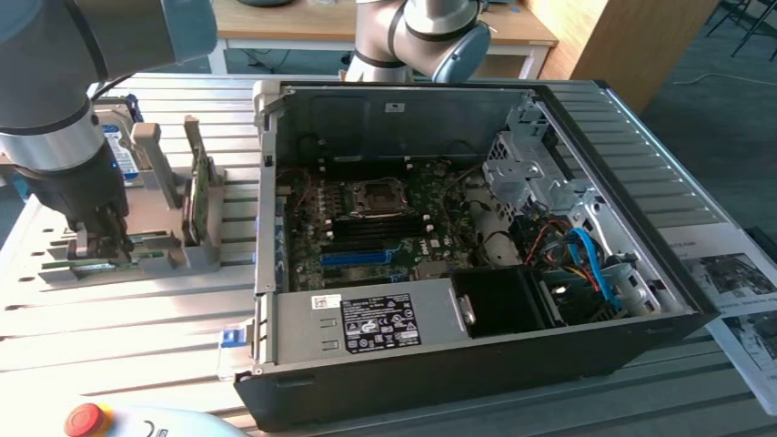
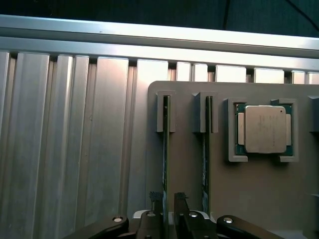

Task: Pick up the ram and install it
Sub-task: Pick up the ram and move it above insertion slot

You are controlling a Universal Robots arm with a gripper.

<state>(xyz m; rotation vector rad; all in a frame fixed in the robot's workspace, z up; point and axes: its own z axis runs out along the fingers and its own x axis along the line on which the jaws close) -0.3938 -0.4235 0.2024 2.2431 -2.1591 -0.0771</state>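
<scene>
Exterior: set high and well back, tilted down over the slatted table (image 1: 122,328), with the open computer case (image 1: 486,228) mid-frame and the grey holder (image 1: 164,246) at middle left. Wrist: aimed straight down, very close, past the gripper (image 2: 168,201) onto the holder and a ram (image 2: 165,149). Shared by both: holder, ram, table slats.

Arm's on the exterior view's left, hand (image 1: 107,241) low at the grey rack (image 1: 170,214) on the slatted bench (image 1: 122,319), right over the green ram (image 1: 75,266) at the rack's near end. A blue-labelled hard drive (image 1: 116,146) stands behind. Beside the rack sits the open computer case (image 1: 486,364), motherboard (image 1: 364,218) bare, blue slot (image 1: 364,258) showing. Red button (image 1: 85,419) at the near edge.
</scene>
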